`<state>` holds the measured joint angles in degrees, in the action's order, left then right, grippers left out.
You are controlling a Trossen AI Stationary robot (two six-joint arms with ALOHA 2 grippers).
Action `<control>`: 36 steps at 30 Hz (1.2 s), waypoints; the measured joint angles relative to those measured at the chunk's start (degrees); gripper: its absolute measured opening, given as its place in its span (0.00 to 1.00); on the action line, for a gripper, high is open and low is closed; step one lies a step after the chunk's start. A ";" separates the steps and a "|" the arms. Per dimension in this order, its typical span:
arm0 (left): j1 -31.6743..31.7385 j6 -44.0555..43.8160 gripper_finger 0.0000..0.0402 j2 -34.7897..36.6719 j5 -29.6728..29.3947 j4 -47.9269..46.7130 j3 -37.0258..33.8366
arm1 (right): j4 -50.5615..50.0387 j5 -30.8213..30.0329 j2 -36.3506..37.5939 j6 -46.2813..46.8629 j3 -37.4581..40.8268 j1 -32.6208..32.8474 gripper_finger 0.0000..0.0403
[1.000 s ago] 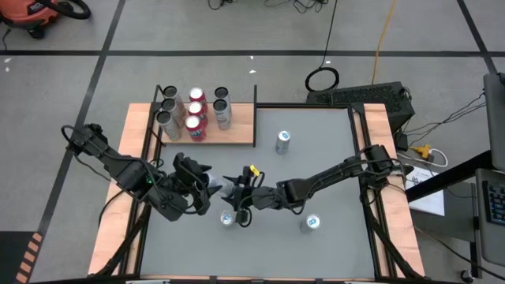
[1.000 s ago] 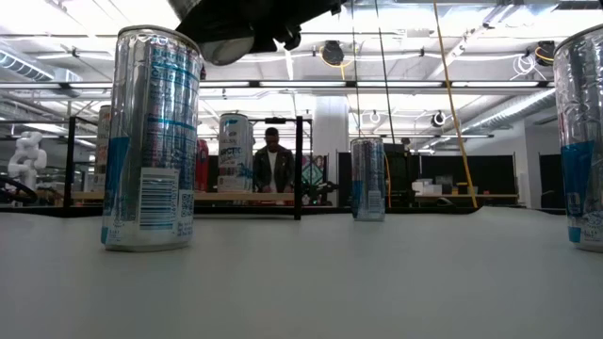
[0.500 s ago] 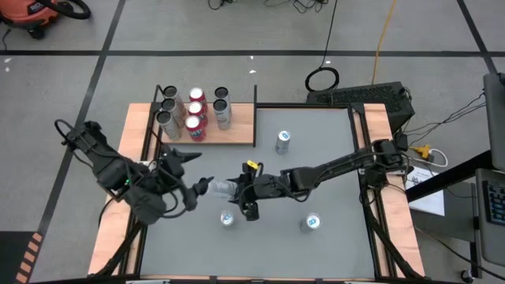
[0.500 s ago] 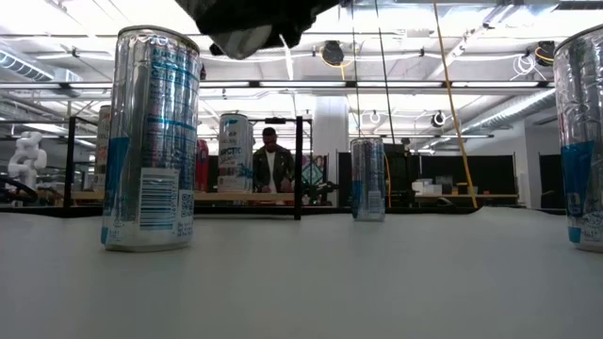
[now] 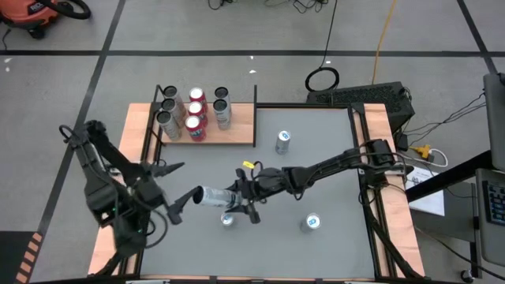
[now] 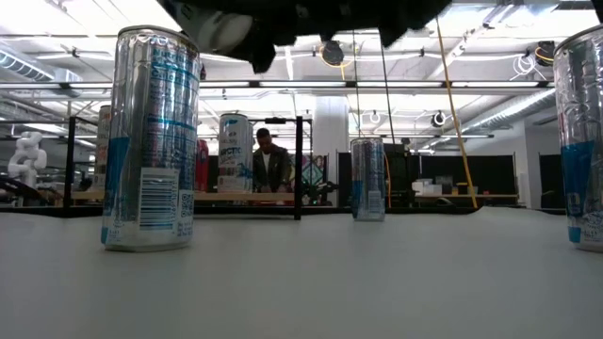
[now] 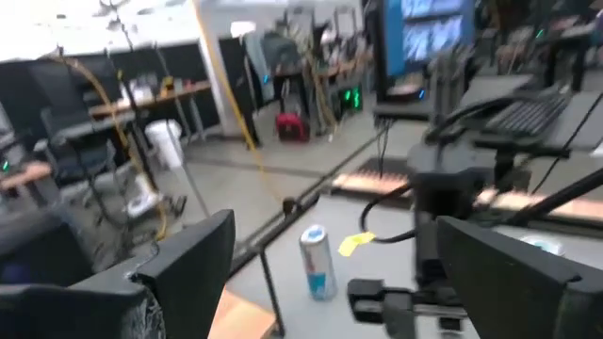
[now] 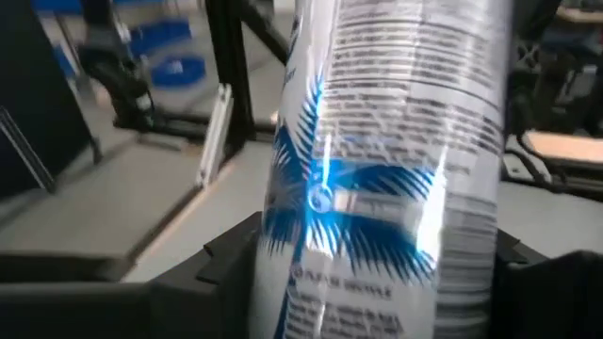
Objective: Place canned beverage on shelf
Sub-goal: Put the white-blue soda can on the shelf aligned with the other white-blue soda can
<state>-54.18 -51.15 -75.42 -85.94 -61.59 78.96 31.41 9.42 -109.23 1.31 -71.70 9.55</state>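
Beside held can (image 5: 211,196), left gripper (image 5: 175,191) has withdrawn.

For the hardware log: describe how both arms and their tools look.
Both arms are dark, jointed and slim, with black cables looped along them. The left tool has two long, tapering black fingers. The right tool is black and blocky, with a small yellow tag near its wrist.

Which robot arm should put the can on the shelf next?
Probably the right: the right gripper already grips a silver-and-blue can, lifted sideways. The left gripper is open and empty. The shelf has room.
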 joint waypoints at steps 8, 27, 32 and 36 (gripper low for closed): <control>-4.62 -6.01 0.91 -1.37 -4.11 -0.21 -4.45 | 20.61 4.46 0.06 4.23 7.02 -1.05 0.53; -5.87 -10.75 0.91 -3.88 -3.82 9.63 -13.40 | 28.41 13.87 0.00 6.84 7.44 -3.11 0.53; -7.84 -7.77 0.91 -1.91 -2.80 10.02 -11.28 | 30.42 14.43 0.22 7.81 6.95 -3.11 0.53; -9.53 -4.98 0.91 -1.88 -2.77 10.00 -11.08 | 31.25 14.46 0.22 7.84 6.95 -3.29 0.53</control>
<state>-63.71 -56.13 -77.30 -88.71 -51.59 67.88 62.66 23.88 -109.01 9.15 -64.75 6.26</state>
